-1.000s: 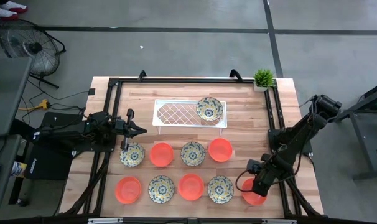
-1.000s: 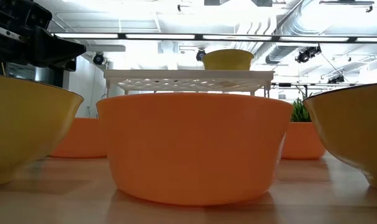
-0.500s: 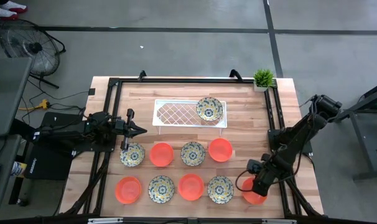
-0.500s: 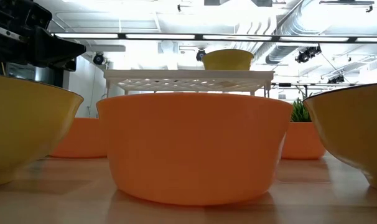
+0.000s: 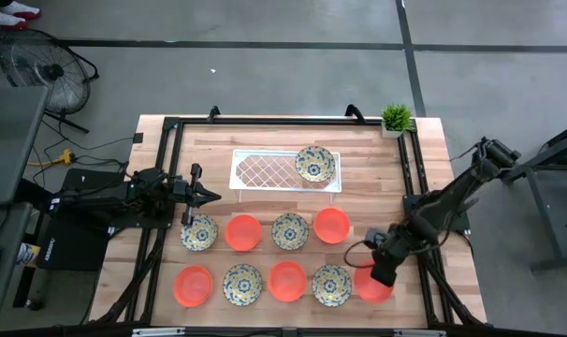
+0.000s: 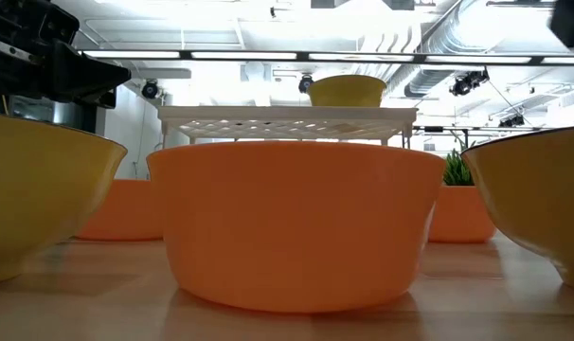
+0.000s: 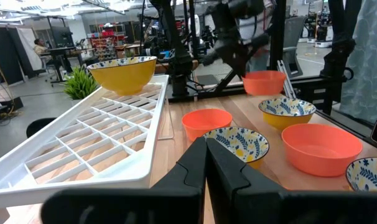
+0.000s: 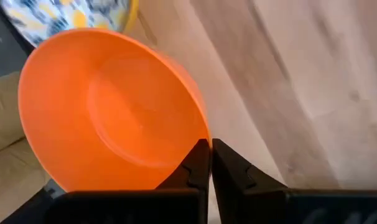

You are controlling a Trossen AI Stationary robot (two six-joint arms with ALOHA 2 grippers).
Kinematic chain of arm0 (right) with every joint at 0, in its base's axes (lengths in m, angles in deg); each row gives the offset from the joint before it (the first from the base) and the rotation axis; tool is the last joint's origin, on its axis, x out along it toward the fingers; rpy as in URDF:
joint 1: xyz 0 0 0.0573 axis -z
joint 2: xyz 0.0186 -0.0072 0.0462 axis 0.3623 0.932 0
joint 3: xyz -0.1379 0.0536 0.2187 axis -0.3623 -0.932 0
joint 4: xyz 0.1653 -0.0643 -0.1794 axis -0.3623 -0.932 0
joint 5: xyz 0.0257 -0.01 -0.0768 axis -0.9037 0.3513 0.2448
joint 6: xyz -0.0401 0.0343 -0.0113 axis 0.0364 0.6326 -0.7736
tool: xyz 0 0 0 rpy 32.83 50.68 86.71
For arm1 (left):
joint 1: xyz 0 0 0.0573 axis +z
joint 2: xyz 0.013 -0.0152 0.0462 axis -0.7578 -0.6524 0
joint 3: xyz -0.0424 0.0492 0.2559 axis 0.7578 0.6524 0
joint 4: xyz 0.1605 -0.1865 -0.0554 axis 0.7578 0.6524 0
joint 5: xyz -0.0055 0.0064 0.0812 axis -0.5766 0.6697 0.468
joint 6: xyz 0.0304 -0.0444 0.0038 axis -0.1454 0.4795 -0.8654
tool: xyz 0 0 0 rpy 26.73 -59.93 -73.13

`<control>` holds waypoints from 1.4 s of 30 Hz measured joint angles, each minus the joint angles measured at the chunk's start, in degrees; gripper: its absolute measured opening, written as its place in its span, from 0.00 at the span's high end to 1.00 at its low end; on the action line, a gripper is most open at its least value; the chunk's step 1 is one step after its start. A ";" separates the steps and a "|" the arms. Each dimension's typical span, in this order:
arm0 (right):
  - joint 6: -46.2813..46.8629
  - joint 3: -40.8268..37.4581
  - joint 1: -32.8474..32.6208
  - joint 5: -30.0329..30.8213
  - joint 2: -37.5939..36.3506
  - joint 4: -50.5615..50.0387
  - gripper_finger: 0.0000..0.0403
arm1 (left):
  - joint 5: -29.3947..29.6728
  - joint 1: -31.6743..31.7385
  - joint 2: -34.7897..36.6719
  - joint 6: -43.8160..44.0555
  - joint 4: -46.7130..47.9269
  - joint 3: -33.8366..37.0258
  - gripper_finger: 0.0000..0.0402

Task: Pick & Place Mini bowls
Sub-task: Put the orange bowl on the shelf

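1. Clearly, the right gripper (image 5: 381, 271) had its fingers (image 8: 200, 163) pinched together on the rim of an orange bowl (image 5: 373, 284) at the 5 o'clock corner of the counter (image 5: 377, 178), the thin wall caught between them.
2. That bowl looked tilted in the wrist view, likely lifted a little off the wood, though contact underneath could not be judged.
3. It seemed small, rigid and light, with a glossy skin that would probably slip in a shallow pinch; a deeper bite over the rim looked safer.
4. Eight other bowls sat in two rows beside it, and a patterned bowl (image 5: 315, 164) rested on the white tray (image 5: 265, 170) toward 12 o'clock.
5. The left gripper (image 5: 209, 196) waited at 9 o'clock, fingers (image 7: 191, 168) closed on nothing, above a patterned bowl (image 5: 198, 232).
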 joint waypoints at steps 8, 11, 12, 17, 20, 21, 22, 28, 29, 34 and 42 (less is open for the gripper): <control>-9.74 14.68 11.54 2.19 0.00 -13.72 1.00 | 0.01 0.01 -0.01 -0.01 0.01 0.00 1.00; -13.10 19.30 16.15 3.37 0.01 -15.32 1.00 | -0.01 0.00 -0.01 -0.02 0.00 -0.02 1.00; -14.20 20.63 17.54 3.69 0.21 -15.52 1.00 | 0.00 0.00 0.00 -0.01 0.02 -0.02 1.00; -19.34 27.35 23.58 4.34 3.25 -16.17 1.00 | -0.01 -0.01 -0.02 -0.02 0.00 -0.02 1.00; -22.39 31.56 26.17 4.30 6.12 -16.14 1.00 | 0.00 0.00 -0.01 0.00 0.00 -0.01 1.00; -23.28 32.84 26.87 4.29 7.00 -16.14 1.00 | 0.00 0.00 -0.01 0.00 0.00 -0.02 1.00; -24.01 34.01 27.49 4.17 7.83 -16.14 1.00 | -0.01 0.01 0.00 -0.02 0.00 -0.02 1.00; -26.68 37.16 29.46 3.47 9.45 -15.92 1.00 | 0.00 0.01 0.00 -0.01 0.00 -0.01 1.00; -27.02 37.15 29.62 3.45 9.45 -16.00 1.00 | 0.00 0.01 -0.02 -0.01 0.00 -0.01 1.00; -30.09 36.99 29.69 3.03 9.47 -17.21 1.00 | 0.01 -0.01 -0.02 -0.02 0.00 -0.02 1.00; -35.06 35.28 29.67 2.20 9.49 -16.76 1.00 | -0.01 0.00 0.00 -0.02 0.00 0.00 1.00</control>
